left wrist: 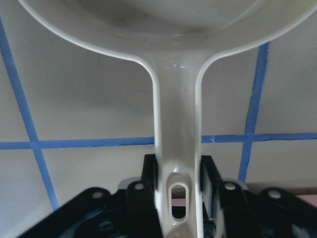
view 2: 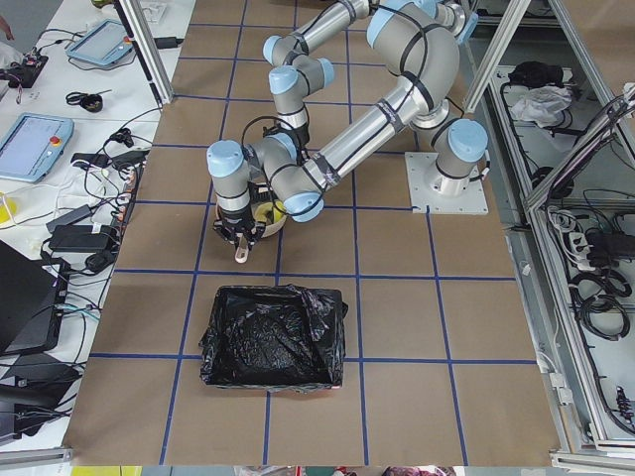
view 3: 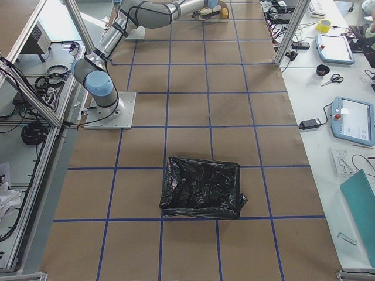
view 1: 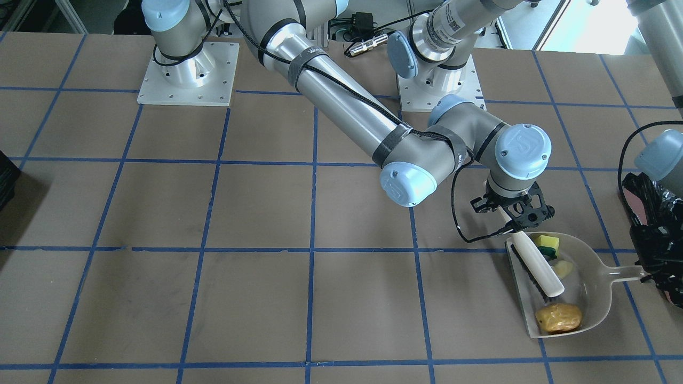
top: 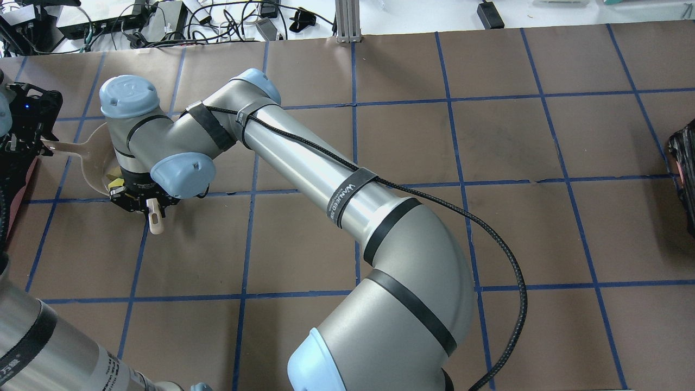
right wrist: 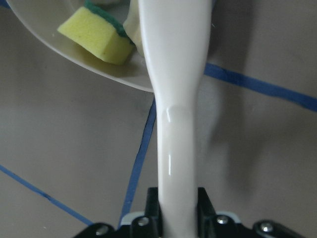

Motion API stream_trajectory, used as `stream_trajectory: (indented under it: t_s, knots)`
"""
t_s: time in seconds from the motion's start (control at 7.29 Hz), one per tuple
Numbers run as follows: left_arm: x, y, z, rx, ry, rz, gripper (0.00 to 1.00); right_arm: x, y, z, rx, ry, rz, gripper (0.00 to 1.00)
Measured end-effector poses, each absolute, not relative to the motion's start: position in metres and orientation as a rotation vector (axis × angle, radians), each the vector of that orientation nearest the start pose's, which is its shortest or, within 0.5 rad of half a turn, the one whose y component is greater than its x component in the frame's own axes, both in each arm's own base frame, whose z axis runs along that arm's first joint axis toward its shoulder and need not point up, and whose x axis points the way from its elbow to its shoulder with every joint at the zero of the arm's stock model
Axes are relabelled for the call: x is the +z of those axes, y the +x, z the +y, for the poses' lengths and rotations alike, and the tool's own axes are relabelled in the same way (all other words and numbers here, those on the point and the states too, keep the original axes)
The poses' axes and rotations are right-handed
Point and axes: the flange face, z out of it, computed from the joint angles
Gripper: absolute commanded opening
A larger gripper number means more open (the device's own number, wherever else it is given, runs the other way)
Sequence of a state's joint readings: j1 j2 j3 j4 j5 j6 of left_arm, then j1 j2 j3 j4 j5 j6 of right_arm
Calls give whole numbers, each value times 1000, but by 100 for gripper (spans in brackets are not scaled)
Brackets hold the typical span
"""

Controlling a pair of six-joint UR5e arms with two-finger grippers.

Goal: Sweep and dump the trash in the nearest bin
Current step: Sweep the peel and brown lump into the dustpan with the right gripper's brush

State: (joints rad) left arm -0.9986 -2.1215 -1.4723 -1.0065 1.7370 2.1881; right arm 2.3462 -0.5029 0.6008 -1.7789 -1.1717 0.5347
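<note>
Exterior front-facing view. Trash: sponge wedge [view 1: 548, 244], cream slice [view 1: 564, 268] and brown potato-like lump [view 1: 558, 318], all inside the white dustpan [view 1: 589, 298]. The sponge is nearest the right claw [view 1: 513, 212], the lump farthest. Right claw: clenched on the brush [view 1: 536, 264] handle, brush lying across the pan. Left claw [left wrist: 178, 186]: clamped on the dustpan handle, beside the black-lined bin [view 2: 273, 342].

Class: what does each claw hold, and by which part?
The left claw grips the dustpan by its handle end; the right claw grips the brush by its handle.
</note>
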Motion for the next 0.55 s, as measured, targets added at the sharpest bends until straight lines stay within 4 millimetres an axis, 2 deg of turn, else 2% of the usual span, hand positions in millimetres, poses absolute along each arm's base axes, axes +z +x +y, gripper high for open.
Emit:
stream_trajectory:
  t_s: [0.27, 0.41, 0.55]
  knots:
    - [266, 272, -638, -233, -2362, -2258, 0, 301, 727, -493, 297, -62, 2689, 0]
    - [266, 271, -638, -206, -2364, -2251, 0, 321, 711, -497, 301, 23, 2701, 0]
    - [266, 271, -639, -146, -2362, -2246, 0, 331, 686, -508, 293, 93, 2740, 0]
